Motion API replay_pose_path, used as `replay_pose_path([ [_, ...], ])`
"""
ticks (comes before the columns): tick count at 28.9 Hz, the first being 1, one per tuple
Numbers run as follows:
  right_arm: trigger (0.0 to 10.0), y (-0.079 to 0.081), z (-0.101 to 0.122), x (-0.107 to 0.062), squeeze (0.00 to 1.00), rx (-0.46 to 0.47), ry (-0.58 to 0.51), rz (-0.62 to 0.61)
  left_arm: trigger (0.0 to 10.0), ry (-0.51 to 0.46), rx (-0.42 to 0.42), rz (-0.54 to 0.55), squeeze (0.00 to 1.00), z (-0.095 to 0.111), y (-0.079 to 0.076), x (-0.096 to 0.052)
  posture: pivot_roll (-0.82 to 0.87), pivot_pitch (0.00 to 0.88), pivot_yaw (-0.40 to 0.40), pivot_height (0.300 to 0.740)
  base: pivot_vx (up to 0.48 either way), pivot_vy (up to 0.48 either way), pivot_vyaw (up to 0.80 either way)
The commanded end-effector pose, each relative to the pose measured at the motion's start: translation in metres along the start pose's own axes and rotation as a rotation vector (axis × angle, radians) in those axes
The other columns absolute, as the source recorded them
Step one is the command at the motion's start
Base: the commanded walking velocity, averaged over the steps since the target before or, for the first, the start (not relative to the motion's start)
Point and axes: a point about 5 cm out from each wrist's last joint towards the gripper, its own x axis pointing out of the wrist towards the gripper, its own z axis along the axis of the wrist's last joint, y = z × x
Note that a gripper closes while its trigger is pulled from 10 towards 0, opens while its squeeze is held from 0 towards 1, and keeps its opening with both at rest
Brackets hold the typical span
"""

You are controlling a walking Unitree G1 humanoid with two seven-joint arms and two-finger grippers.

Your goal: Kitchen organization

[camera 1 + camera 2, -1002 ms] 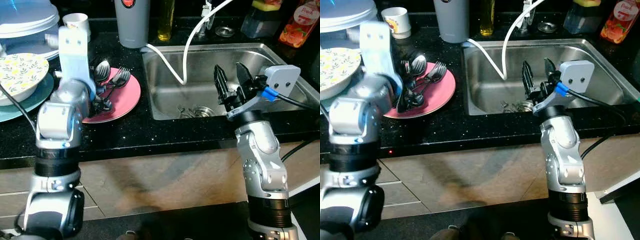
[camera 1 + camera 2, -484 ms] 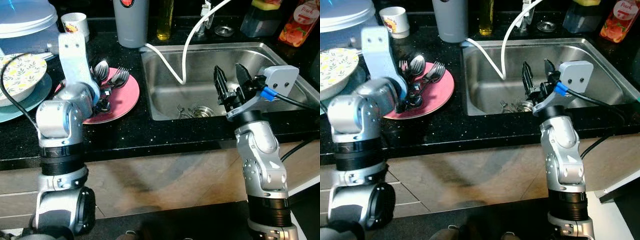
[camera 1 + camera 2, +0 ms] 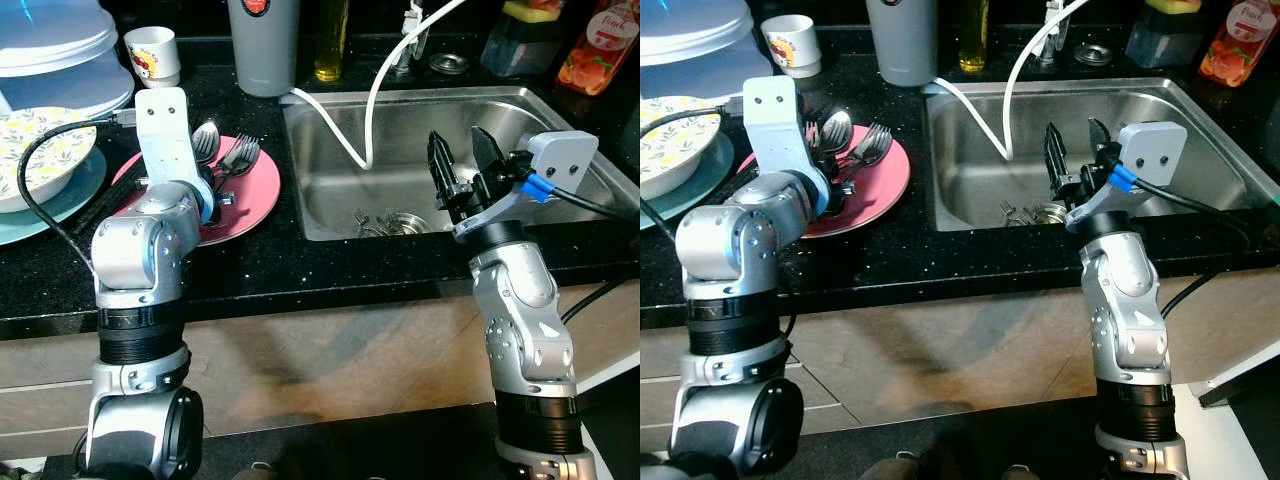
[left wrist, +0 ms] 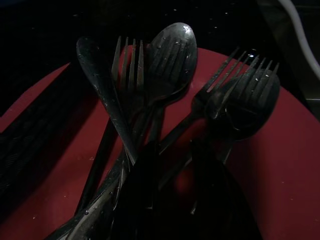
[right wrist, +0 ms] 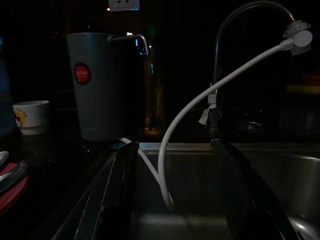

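Two grippers up at the black speckled counter. Left gripper sits low over the pink round plate, fingers slightly parted among the heaped forks and spoons; can't tell if they grip any. Cutlery is wet, shiny metal. Right gripper hangs over the steel sink, fingers wide apart, holding nothing. White hose curves into the basin. Behind: grey water filter, red round label reading "JAPAN".
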Motion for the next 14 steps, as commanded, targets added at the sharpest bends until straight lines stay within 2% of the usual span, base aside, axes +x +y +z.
replay_pose_path([
  [1, 10.0, -0.002, 0.001, 0.000, 0.00, 0.002, -0.008, -0.007, 10.0, -0.002, 0.049, 0.056, 0.00, -0.006, 0.005, 0.000, 0.10, 0.124, -0.001, 0.740, 0.000, 0.000, 0.00],
  [2, 10.0, -0.002, 0.001, 0.000, 0.00, 0.002, -0.008, -0.007, 10.0, -0.002, 0.049, 0.056, 0.00, -0.006, 0.005, 0.000, 0.10, 0.124, -0.001, 0.740, 0.000, 0.000, 0.00],
  [3, 10.0, -0.003, 0.001, -0.001, 0.00, 0.006, -0.006, -0.004, 10.0, -0.049, 0.087, 0.078, 0.00, 0.001, 0.007, -0.003, 0.10, 0.124, -0.001, 0.740, 0.000, 0.000, 0.00],
  [8, 10.0, 0.000, 0.000, -0.002, 0.00, 0.035, 0.010, 0.046, 10.0, -0.033, 0.062, 0.088, 0.00, 0.000, 0.008, -0.007, 0.10, 0.124, -0.001, 0.740, 0.000, 0.000, 0.00],
  [14, 10.0, 0.028, -0.010, -0.019, 0.00, 0.068, 0.136, 0.413, 10.0, -0.005, 0.014, 0.072, 0.00, -0.007, 0.006, -0.008, 0.11, 0.103, -0.008, 0.740, 0.000, 0.000, 0.00],
])
